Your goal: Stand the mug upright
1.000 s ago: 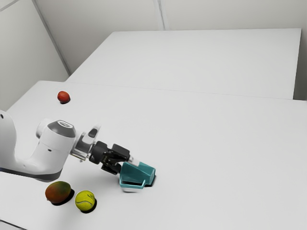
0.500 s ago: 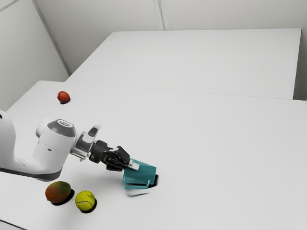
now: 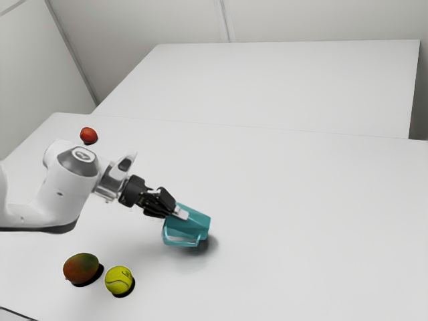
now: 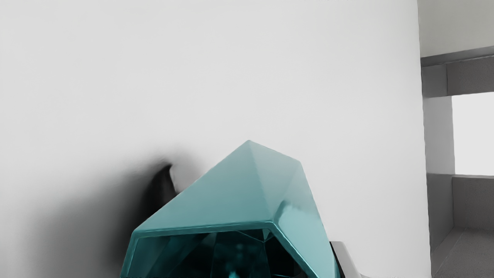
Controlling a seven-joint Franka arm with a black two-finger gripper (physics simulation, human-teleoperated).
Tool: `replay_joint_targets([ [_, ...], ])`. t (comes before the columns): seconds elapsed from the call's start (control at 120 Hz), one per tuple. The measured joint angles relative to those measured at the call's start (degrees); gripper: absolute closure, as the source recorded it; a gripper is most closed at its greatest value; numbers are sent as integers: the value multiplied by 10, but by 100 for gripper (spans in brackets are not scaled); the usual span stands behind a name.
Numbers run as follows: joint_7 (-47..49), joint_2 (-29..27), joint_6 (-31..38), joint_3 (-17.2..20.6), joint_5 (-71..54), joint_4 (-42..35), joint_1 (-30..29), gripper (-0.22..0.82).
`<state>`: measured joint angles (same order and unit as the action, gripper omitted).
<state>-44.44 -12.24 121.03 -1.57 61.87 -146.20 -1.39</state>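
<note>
**Teal mug held tilted by its rim end, clear of the table**

Clock read on the exterior view, twelve at its top.

- Table: pale and broad; a soft shadow spreads under the mug.
- Arm: enters from nine, reaching toward four.
- Gripper: pinching the mug's wall near the rim. One finger lies outside; the other is hidden, presumably inside the mouth.
- Mug: just above the table, not upright; mouth toward ten, base toward four. Faceted, shiny walls suggest hard glaze: stiff, fairly light, slippery, liable to chip. Flat facets suit the pads. Rim-end hold leaves the base's weight hanging outward, so it may pivot. Judgement: keep the pinch on the wall, clear of the handle; rotate base downward, lower gently.
- Mango-like fruit: at eight from the mug, well apart.
- Tennis ball: near eight also, closer.
- Handle: on the mug's six o'clock side.
- Red fruit: toward ten, far off.
</note>
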Motion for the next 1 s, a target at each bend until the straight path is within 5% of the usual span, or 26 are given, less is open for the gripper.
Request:
replay_joint_targets([
  [0.408, 121, 1, -89, 7, -328, 179, -2, 77],
  [1.0, 316, 33, -119, 39, -595, 227, -9, 77],
])
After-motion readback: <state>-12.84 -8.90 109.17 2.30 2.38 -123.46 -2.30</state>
